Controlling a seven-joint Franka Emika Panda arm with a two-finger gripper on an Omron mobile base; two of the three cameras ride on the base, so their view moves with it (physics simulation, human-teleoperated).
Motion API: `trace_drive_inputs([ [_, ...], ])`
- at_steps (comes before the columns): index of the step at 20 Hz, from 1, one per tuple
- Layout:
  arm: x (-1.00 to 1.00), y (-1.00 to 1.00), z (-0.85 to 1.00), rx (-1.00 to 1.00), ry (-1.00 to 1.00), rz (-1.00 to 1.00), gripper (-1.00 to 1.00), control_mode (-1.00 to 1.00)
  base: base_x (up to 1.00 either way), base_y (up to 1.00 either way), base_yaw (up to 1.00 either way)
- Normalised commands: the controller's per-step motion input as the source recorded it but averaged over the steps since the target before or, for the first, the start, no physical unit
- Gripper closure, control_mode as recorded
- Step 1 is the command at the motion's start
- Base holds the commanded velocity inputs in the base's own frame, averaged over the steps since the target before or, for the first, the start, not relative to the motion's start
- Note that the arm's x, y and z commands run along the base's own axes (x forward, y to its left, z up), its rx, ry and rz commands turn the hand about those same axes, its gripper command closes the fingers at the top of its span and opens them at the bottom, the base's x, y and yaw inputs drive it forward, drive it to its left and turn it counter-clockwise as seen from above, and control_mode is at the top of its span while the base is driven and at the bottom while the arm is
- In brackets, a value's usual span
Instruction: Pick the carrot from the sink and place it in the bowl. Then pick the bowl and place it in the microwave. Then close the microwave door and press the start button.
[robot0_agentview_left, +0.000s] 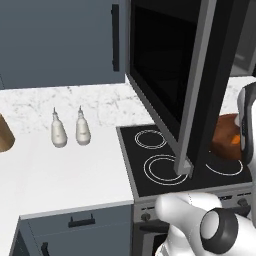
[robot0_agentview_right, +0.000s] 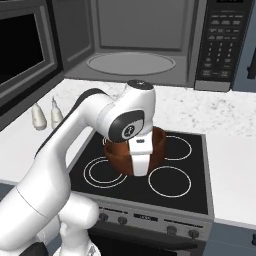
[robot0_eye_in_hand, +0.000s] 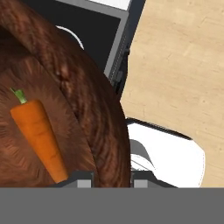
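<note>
Black glass cooktop with white ring burners sits flush in the white marbled bench; its control knobs line the front edge below the glass. Two white bottles with thin pointed tops stand upright side by side on the bench, well to the left of the cooktop, and a tan wooden object shows farther left still. Blue-grey cabinet doors with a dark vertical handle hang above and behind the bottles; a blue-grey drawer with a dark pull sits under the bench left of the cooktop.

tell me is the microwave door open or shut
Open. The microwave door swings out over the cooktop, and the right base view shows the microwave cavity and its turntable exposed.
</note>
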Motion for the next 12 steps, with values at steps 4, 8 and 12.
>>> trace_drive_inputs([
  [4, 0.00, 0.00, 0.00, 0.00, 0.00, 0.00, 1.00, 1.00, 0.01, -0.03, 0.00],
  [8, 0.00, 0.00, 0.00, 0.00, 0.00, 0.00, 1.00, 1.00, 0.00, -0.01, 0.00],
  [12, -0.17, -0.11, 0.00, 0.14, -0.02, 0.00, 1.00, -1.00, 0.00, -0.03, 0.00],
])
